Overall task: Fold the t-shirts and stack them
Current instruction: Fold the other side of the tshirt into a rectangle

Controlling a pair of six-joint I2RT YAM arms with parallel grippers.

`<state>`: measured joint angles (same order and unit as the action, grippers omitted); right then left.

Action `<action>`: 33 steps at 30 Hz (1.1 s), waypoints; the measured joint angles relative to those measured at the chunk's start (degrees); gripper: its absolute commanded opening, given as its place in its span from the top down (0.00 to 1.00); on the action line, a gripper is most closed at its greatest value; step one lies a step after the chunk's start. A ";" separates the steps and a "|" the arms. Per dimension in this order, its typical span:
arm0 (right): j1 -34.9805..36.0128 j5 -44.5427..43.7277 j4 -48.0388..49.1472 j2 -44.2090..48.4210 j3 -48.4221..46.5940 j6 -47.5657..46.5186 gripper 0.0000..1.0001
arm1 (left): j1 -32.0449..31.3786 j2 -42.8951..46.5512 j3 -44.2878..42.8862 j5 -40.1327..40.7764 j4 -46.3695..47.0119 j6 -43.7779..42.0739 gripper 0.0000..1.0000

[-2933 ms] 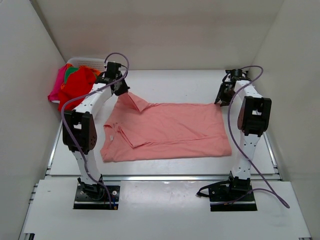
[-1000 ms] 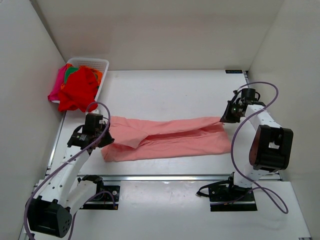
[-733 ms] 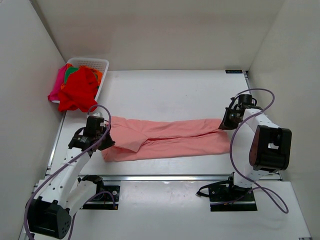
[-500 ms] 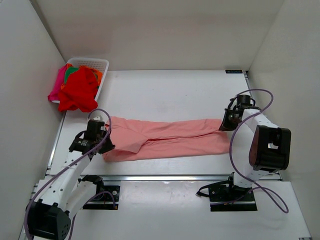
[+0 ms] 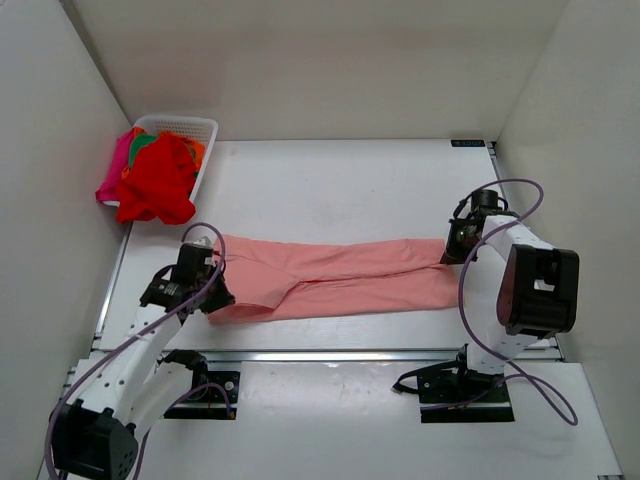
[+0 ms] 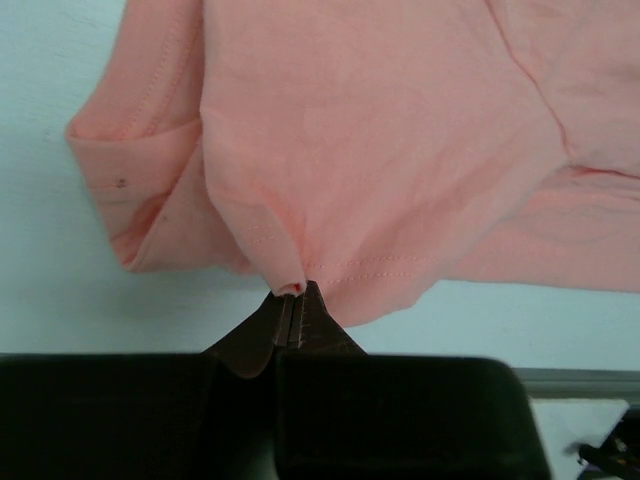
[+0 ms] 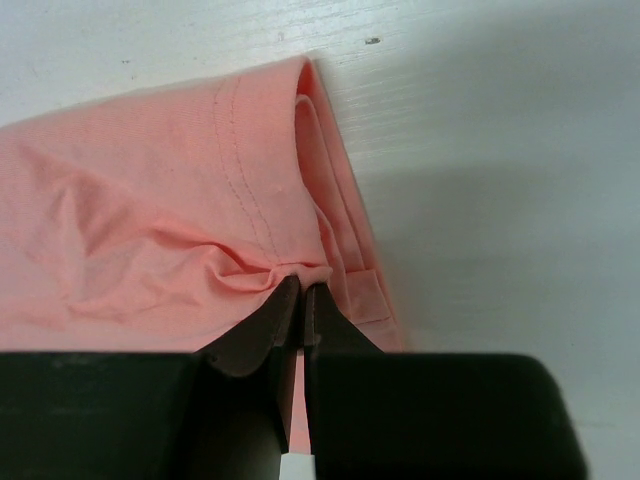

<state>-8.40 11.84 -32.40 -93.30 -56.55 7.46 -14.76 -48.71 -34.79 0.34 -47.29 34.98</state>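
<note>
The salmon-pink t-shirt (image 5: 340, 278) lies folded lengthwise into a long band across the table. My left gripper (image 5: 212, 290) is shut on its left end; the left wrist view shows a pinch of the hem (image 6: 292, 285) between the closed jaws. My right gripper (image 5: 452, 250) is shut on the right end, with a fold of cloth (image 7: 300, 275) pinched between the jaws. The red t-shirt (image 5: 157, 180) lies heaped over the magenta one (image 5: 117, 165) and the orange/green one (image 5: 190, 148) at the basket, far left.
A white lattice basket (image 5: 185, 127) stands at the back left corner under the shirt pile. White walls close the table on the left, back and right. The metal rail of the near table edge (image 5: 330, 353) runs in front of the shirt.
Both grippers carried the shirt's far edge toward me, folding it over the near half into a narrow band. In the last half second they lowered slightly and the band settled flatter.
</note>
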 measured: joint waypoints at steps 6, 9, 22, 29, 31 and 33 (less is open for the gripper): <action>0.52 -0.85 -0.07 -1.03 -0.24 0.00 1.00 | 0.04 4.33 -2.47 -3.56 -0.63 3.13 1.00; 0.90 -1.05 -0.09 -1.36 -0.24 0.02 1.00 | -1.20 2.12 -5.60 -4.11 -0.68 3.80 1.00; 1.14 -1.11 -0.07 -1.40 -0.24 0.00 1.00 | -2.93 2.40 4.09 -4.48 -0.63 6.49 1.00; 1.70 -1.27 0.00 -2.03 -0.26 -0.04 0.95 | -3.30 0.83 8.59 -4.48 1.33 6.08 0.60; 1.95 -1.27 0.04 -2.19 -0.26 -0.09 0.84 | -2.89 0.79 8.48 -4.57 2.80 5.92 0.44; 2.10 -1.18 0.00 -2.21 -0.37 -0.09 0.62 | -2.32 0.46 6.97 -4.70 3.39 5.79 0.38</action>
<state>-6.31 10.66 -32.40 -95.50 -56.93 7.38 -17.08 -48.25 -27.81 -4.36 -43.90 40.77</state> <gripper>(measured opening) 0.213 0.571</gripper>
